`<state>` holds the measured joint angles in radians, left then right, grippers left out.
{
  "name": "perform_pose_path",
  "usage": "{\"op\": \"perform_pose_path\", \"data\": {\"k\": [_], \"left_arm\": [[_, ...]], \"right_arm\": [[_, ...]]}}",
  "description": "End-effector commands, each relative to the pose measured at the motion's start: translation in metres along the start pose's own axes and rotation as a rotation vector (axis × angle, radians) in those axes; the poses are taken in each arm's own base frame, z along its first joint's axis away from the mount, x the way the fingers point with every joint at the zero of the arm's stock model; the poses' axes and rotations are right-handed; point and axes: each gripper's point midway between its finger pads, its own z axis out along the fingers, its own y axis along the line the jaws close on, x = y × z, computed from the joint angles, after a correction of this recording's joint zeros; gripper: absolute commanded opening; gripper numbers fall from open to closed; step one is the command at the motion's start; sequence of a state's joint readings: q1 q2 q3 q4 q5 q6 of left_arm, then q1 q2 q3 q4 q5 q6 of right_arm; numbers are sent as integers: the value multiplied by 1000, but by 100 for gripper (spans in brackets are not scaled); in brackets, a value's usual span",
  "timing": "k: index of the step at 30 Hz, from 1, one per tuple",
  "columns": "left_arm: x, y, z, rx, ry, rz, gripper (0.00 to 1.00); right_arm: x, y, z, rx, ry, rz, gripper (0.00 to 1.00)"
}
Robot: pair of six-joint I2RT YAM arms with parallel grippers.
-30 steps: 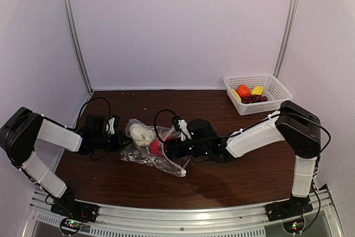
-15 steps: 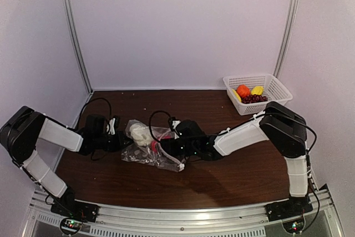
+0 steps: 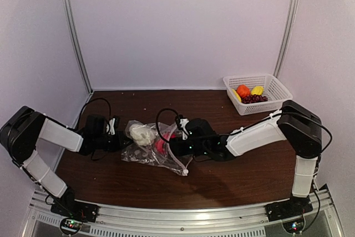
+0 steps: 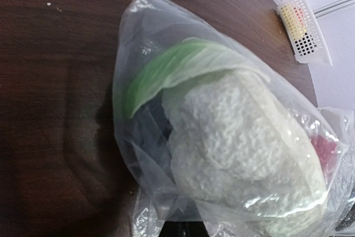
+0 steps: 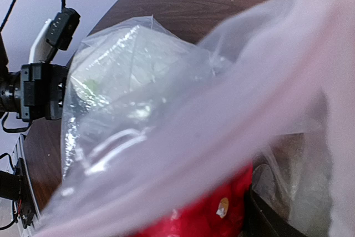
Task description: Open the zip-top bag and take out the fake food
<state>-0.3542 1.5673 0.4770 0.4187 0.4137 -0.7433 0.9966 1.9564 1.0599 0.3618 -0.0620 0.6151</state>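
Right fingers [image 3: 172, 146] in zip-top bag [image 3: 143, 149] mouth, red food [image 3: 161, 145] beside

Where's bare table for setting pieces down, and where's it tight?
Free: the back strip of table between the zip-top bag and the white basket; also the near strip in front of the right arm. Crowded: centre-left, where left gripper and right gripper meet the bag.
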Motion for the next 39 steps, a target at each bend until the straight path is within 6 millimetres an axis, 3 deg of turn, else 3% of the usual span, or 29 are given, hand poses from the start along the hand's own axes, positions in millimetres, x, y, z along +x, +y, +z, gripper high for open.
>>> {"op": "perform_pose_path", "data": {"k": [1,9,15,20,24,29,32,39], "left_arm": [[-5,8,-3,-42,-33,-7,0],[-9,16,-9,-91,-46,-9,0],[-12,6,-10,-46,-51,28,0],[-17,1,-14,-41,-57,63,0],[-21,-3,-16,-35,-69,76,0],[-20,-3,-15,-31,-66,74,0],[-19,-3,-13,-29,-62,70,0],[-20,-2,-11,-29,-61,72,0]], "right_arm": [[-21,-2,-27,6,-51,-26,55],[-20,-32,-80,47,-38,-38,53],[-63,-72,-127,111,-120,-25,52],[-119,-132,-155,225,-224,5,51],[-173,-192,-178,353,-329,39,50],[-220,-265,-206,511,-446,104,50],[-240,-302,-219,591,-493,137,50],[-259,-359,-204,679,-477,170,51]]}}
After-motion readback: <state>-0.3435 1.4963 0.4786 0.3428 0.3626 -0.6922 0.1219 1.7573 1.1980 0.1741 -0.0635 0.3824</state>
